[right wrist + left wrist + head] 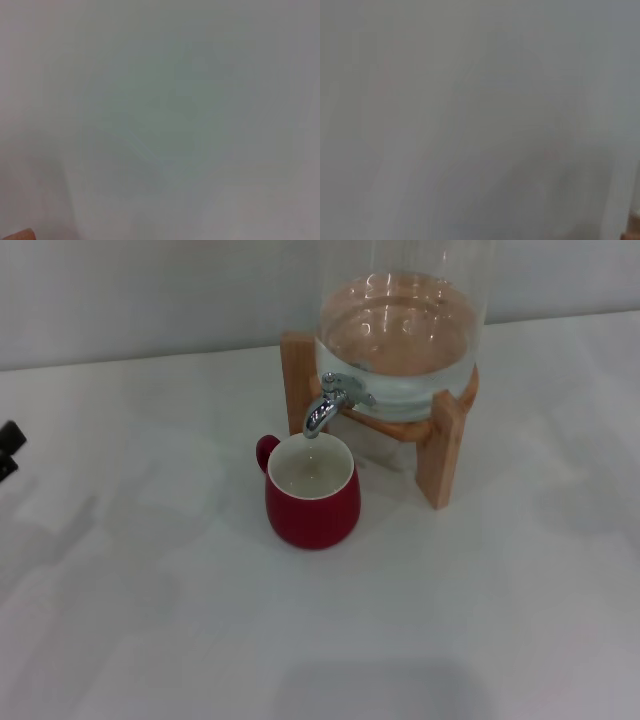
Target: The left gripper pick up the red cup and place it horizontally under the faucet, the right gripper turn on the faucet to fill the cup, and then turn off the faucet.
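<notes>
One red cup stands upright under the faucet; it looks rigid, glazed, slippery and breakable. Grip it across the body. The left gripper sits at the table edge; I cannot tell its jaw state, and the right gripper is unseen.

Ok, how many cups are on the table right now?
1. The red cup stands upright under the faucet, in front of the wooden stand. Neither wrist view shows another.

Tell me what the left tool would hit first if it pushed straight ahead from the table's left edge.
Only a sliver of the left tool shows. Heading right, the red cup under the faucet looks likeliest, though its direction and depth are uncertain.
</notes>
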`<action>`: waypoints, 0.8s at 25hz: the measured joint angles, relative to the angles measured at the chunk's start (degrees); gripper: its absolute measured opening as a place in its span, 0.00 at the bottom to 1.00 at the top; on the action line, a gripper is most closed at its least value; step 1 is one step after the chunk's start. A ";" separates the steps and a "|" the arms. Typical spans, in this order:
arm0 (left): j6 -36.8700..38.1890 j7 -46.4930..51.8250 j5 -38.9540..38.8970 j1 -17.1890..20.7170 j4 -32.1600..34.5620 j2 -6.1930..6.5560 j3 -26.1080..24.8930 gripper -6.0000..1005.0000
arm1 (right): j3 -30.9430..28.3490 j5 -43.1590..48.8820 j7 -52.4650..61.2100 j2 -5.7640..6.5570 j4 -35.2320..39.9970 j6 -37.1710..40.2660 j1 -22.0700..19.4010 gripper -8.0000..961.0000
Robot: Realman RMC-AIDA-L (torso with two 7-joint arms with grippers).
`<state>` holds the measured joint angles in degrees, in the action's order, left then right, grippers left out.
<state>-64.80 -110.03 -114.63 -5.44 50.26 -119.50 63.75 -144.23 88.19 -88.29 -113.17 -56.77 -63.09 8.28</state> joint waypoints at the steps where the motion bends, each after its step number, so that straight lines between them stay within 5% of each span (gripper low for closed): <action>1: -0.11 -0.64 0.75 0.17 0.18 0.00 0.03 0.88 | -0.01 -0.01 0.00 0.00 0.00 0.03 -0.03 0.75; 20: -0.96 1.10 -1.44 0.42 0.75 0.31 1.57 0.88 | -1.52 -0.04 -0.52 -0.77 0.08 0.44 -0.09 0.75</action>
<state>-65.77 -108.93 -116.07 -5.02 51.02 -119.19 65.31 -145.75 88.15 -88.82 -113.94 -56.69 -62.65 8.20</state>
